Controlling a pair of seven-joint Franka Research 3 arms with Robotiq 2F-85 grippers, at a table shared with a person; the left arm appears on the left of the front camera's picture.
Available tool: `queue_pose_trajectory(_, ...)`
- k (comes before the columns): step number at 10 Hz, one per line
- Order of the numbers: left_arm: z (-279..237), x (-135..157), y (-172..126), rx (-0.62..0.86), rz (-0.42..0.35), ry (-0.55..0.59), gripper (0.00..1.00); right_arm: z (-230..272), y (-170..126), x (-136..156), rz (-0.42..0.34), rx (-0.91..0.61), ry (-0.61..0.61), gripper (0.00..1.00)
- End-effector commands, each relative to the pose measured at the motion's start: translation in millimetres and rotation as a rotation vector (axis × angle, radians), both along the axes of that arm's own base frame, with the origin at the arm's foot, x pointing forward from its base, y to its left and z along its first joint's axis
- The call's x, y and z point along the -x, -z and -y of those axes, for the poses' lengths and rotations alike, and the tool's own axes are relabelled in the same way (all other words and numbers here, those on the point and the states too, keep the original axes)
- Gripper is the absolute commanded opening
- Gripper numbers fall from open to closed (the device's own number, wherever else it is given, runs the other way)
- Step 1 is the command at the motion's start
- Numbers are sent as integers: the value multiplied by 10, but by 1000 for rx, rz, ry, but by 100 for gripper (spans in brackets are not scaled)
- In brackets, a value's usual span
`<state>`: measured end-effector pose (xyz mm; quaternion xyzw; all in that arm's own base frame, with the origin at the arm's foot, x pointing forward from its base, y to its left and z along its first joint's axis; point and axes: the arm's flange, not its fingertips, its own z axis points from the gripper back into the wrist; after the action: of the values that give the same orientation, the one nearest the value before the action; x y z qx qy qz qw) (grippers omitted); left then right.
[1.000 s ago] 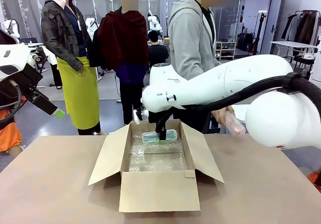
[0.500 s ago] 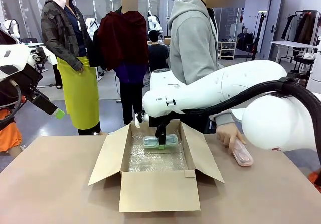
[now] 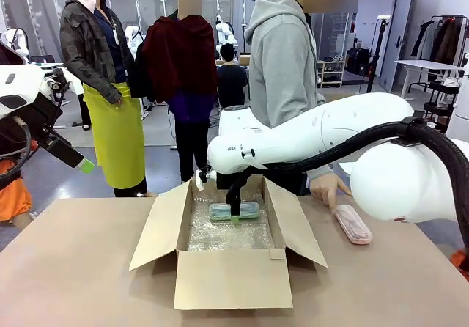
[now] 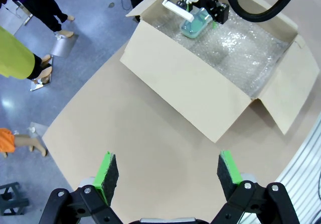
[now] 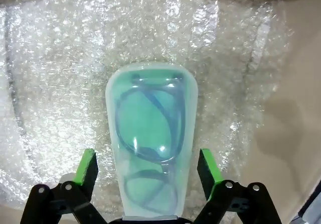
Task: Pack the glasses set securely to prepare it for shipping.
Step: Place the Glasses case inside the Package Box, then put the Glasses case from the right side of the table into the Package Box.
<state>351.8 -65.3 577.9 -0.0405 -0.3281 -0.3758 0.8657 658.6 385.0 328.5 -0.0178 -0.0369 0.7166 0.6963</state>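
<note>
right wrist view shows my right gripper [image 5: 148, 162] has let go. its green pads [image 5: 89, 164] stand wide on each side of the mint-green glasses case [image 5: 148, 128], with a gap on both sides. the case lies flat on the bubble wrap [image 5: 55, 58] that lines the floor of the cardboard box [image 3: 233, 279], close to the box's far wall. i think it goes there so the soft wrap can guard it from bumps, and so the near part of the floor is free for the other case.

the pink glasses case [image 3: 353, 225] lies on the table [image 3: 73, 268] toward its right edge, just past the box's right flap. the person's hand [image 3: 326, 190] is right behind it. i cannot tell if it touches. i guess the case was put there so i can reach it next. my left gripper [image 4: 165, 171] hangs open and holds nothing, high over the table's left side, out of the way.

one second ago my right gripper was clamped on the green case and held it a little higher in the box. now the case is down and the fingers are apart. back then the person held the pink case up in the air. half a second ago the hand was laying it on the table, and now it rests there.
</note>
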Motion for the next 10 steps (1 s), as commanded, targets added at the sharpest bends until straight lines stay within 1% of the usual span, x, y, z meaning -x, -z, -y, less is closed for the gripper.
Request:
queue_pose_trajectory(1, -18, 5, -4, -6, 8, 5, 100, -46, -188, 44, 8, -35, 22, 100)
queue_pose_trajectory(2, -18, 5, -4, -6, 8, 5, 100, -27, -302, 79, 17, -44, 18, 100)
queue_pose_trajectory(3, -18, 5, -4, -6, 8, 5, 100, -17, -73, 0, 7, -10, 0, 100)
queue_pose_trajectory(10, -18, 5, -4, -6, 8, 5, 100, -17, -73, 0, 7, -10, 0, 100)
